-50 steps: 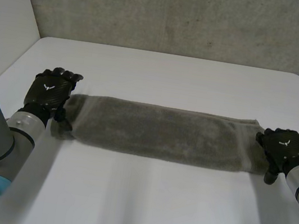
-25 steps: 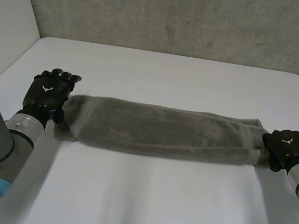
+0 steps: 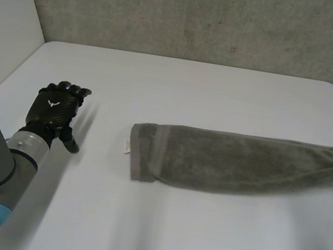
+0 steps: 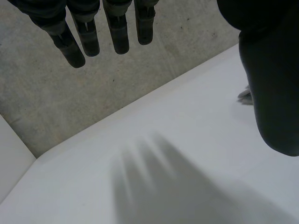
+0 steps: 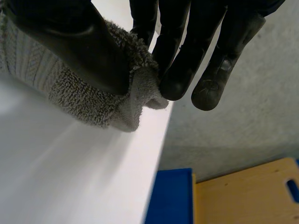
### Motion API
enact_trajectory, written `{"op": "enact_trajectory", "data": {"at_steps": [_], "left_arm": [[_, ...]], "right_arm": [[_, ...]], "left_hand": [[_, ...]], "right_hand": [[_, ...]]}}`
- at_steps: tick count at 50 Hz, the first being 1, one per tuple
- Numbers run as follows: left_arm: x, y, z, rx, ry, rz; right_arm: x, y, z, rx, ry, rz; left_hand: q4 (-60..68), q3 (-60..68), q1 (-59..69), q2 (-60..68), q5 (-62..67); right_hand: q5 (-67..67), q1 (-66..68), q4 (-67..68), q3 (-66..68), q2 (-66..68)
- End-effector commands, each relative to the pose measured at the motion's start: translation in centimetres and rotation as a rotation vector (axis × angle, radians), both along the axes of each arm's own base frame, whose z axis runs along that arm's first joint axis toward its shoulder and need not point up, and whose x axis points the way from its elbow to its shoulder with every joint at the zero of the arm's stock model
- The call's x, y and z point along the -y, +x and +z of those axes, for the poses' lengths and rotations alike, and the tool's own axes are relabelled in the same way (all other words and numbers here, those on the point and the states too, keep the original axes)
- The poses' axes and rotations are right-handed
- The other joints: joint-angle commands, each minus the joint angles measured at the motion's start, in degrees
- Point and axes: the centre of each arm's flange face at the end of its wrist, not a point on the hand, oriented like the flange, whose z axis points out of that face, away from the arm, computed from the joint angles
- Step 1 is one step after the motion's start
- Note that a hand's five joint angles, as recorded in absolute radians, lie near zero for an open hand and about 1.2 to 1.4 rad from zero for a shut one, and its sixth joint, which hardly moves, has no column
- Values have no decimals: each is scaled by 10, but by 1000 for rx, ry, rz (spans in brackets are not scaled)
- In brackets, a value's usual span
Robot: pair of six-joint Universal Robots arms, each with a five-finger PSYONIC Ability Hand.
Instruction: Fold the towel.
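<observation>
Towel [image 3: 236,163] has slid rightward on the table [image 3: 192,84] since the earlier frame, clear of the left hand [image 3: 54,110], whose fingers are straight and empty. Right hand [image 5: 70,37] pinches the towel's end at the table's right edge.

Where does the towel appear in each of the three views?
Head view: the towel lies along the white table, from its middle toward the robot's right.
Left wrist view: a pale scrap beside the left robot hand may be its end; too small to tell.
Right wrist view: the right robot hand pinches its end.
Shared landmark: the white table.
</observation>
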Motion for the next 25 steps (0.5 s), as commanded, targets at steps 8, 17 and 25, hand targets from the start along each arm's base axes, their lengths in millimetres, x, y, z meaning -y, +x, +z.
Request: {"op": "enact_trajectory", "data": {"at_steps": [8,17,25], "left_arm": [[-3,-1,0,-1,2,-4],[-3,0,0,1,0,-1],[-5,0,-1,2,6,-2]], "right_arm": [[-48,211,82,-26,-215,473],[-162,351,5,-21,-103,890],[-191,365,-18,-27,-59,922]], "left_hand": [[-50,-41,-50,-47,-116],[-50,-41,-50,-47,-116],[-50,-41,-50,-47,-116]], "right_hand": [[37,37,31,36,49],[37,37,31,36,49],[-663,-663,-669,-664,-651]]}}
